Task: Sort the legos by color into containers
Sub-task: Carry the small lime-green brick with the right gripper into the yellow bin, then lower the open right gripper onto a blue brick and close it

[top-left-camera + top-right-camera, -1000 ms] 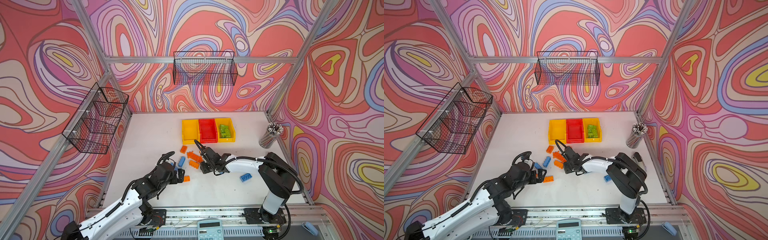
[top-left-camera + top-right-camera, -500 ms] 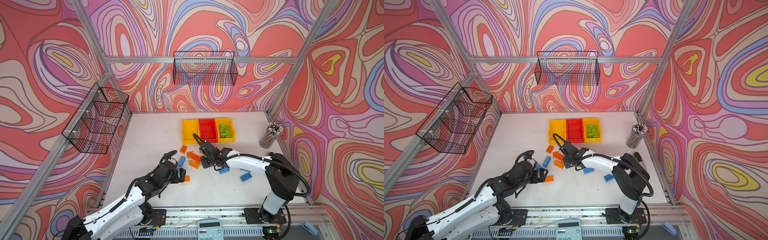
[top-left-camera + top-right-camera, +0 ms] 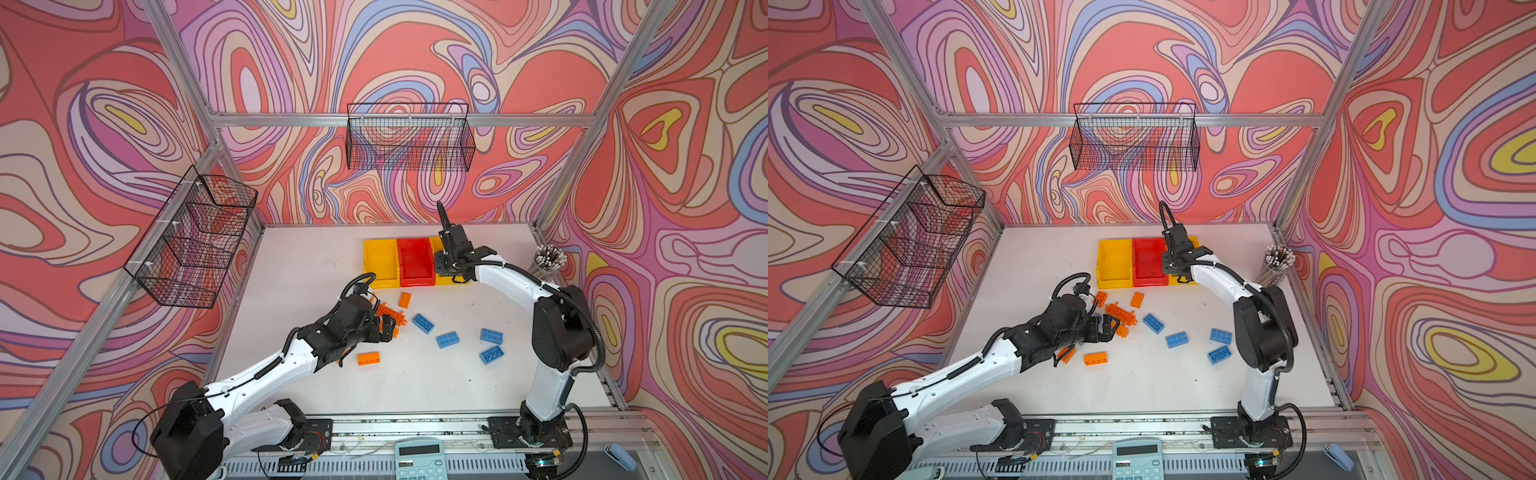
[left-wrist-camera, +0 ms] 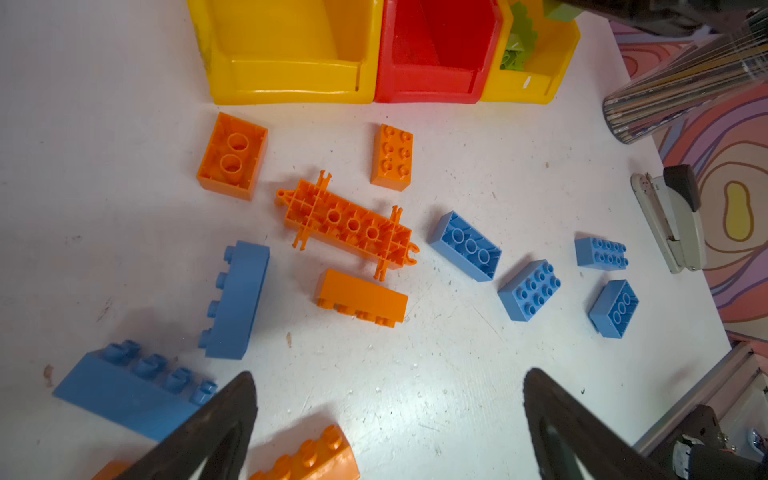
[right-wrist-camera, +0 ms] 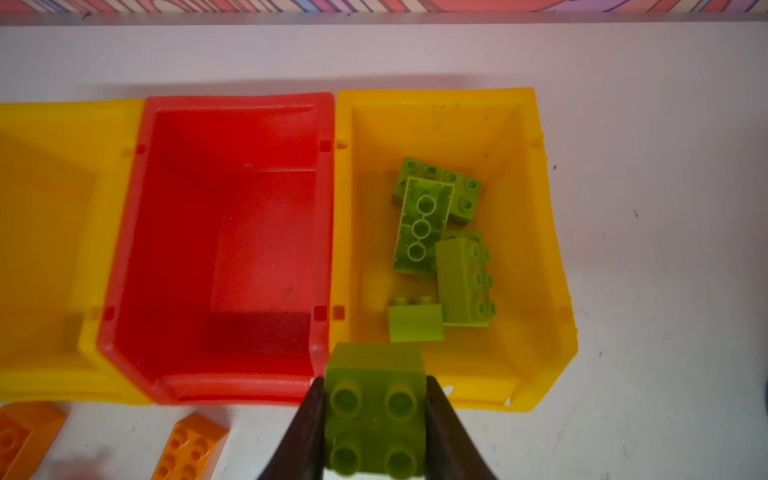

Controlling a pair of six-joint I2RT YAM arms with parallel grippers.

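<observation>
Green brick (image 5: 374, 407) gripped, right end effector (image 5: 374, 380); left end effector (image 4: 388, 372) spread; yellow bin (image 3: 440, 281) obscured

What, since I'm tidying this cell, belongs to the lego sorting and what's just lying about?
Job: orange legos, blue legos, green legos, green brick in right gripper, yellow bins, red bin.
Lying about: pencil cup, stapler, calculator, wire baskets.

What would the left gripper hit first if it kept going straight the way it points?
Probably the orange brick lying on its side, ahead of the open left gripper, with the jagged orange assembly behind it. It angles downward, so it might touch the table first; depth is unclear.
</observation>
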